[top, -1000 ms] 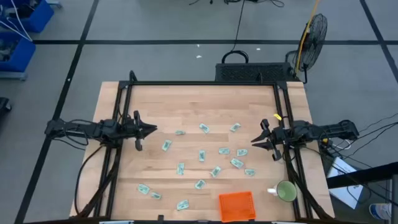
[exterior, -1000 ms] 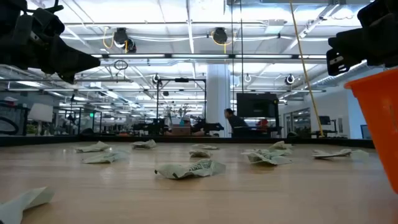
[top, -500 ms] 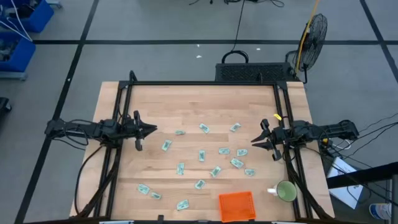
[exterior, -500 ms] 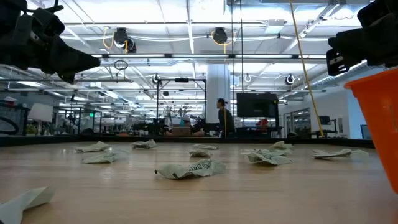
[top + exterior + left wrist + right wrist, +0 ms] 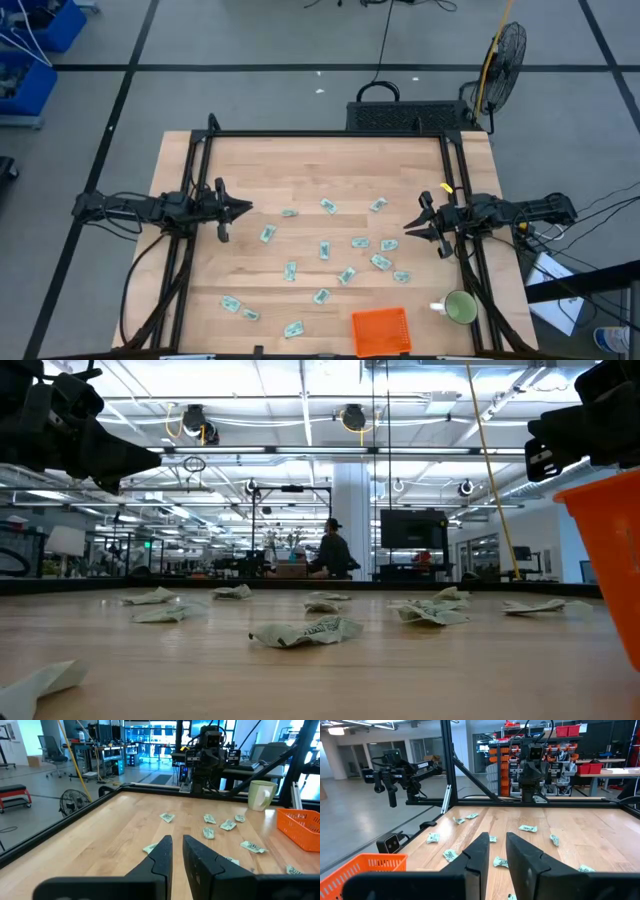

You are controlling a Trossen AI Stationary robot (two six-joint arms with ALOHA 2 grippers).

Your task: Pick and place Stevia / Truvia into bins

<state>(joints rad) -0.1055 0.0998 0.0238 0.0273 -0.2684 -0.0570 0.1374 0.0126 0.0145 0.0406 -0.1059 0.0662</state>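
Several pale green and white Stevia / Truvia sachets point(image 5: 325, 250) lie flat and scattered over the middle of the wooden table; they also show in the low view as sachets point(image 5: 305, 631). The orange meshed basket point(image 5: 381, 331) stands near the front edge, right of centre. My left gripper point(image 5: 248, 208) hovers level at the table's left side and points toward the sachets. A narrow gap shows between its fingers point(image 5: 177, 842), with nothing in it. My right gripper point(image 5: 406, 228) hovers level at the right side, likewise narrowly open point(image 5: 497, 840) and holding nothing.
A pale green mug point(image 5: 460, 307) stands right of the basket, near the right arm's base. A black frame point(image 5: 330, 135) runs along the table's far and side edges. A black case point(image 5: 405, 115) and a fan point(image 5: 505, 50) stand on the floor beyond. A person point(image 5: 330, 550) is far behind.
Both arms and all sachets have kept still. Only the person far behind the table has walked toward the left in the low view.
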